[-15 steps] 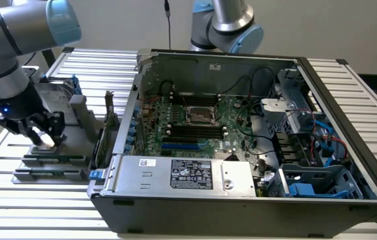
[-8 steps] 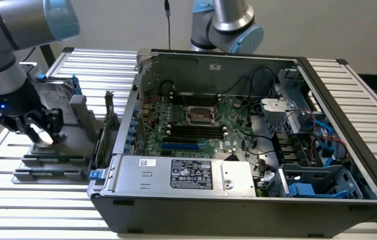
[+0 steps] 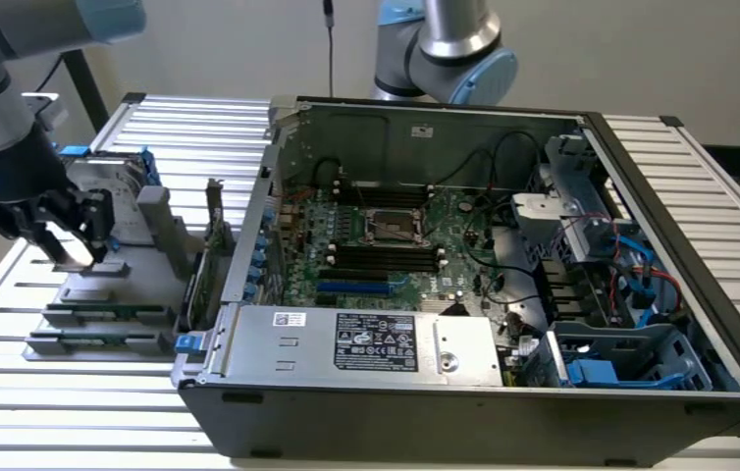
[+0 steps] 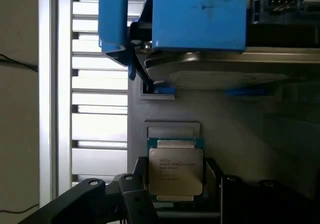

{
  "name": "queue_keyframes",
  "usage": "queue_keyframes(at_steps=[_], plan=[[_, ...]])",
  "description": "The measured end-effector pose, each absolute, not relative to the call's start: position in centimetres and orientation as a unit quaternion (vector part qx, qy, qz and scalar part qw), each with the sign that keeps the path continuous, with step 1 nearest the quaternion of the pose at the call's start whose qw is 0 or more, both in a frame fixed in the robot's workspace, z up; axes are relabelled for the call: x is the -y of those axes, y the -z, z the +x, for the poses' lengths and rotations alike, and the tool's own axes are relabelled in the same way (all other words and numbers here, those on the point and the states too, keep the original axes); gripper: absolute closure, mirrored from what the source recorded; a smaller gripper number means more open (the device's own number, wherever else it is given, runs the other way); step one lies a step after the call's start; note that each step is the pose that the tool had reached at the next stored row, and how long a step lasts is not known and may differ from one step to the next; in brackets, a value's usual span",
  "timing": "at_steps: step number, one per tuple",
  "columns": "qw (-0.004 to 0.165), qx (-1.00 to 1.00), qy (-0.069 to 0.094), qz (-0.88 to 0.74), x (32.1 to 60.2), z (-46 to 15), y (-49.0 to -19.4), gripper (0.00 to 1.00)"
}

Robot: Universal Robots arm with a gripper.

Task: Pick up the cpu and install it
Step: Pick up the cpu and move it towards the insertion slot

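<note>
A slatted metal surface carries an open computer case and, on the exterior view's left, a grey holder. The tool hangs low over that holder with its fingers spread wide, gripping the cpu. The cpu is held flat above the holder, near the blue bracket.

- cpu: small, flat, square chip; silvery metal lid with a few lines of dark print, too small to read.
- Thin green board edge shows around the lid, widest along one side.
- Pose: lid up, level, edges square to the grey holder beneath it.
- Location: over a shallow pocket of that holder, which stands on the exterior view's left, outside the open computer case.
- It is held above the pocket, not resting in it.
</note>
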State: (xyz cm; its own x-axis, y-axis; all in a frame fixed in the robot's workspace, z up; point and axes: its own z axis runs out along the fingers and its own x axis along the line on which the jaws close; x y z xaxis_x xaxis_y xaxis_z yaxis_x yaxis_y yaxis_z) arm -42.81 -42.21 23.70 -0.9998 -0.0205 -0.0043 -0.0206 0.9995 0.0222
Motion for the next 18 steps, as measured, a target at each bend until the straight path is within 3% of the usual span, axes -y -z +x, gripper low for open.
queue_keyframes(at_steps=[18], plan=[[-0.003, -1.0, -0.02, -0.011, 42.2, -39.4, -31.3, 0.45]])
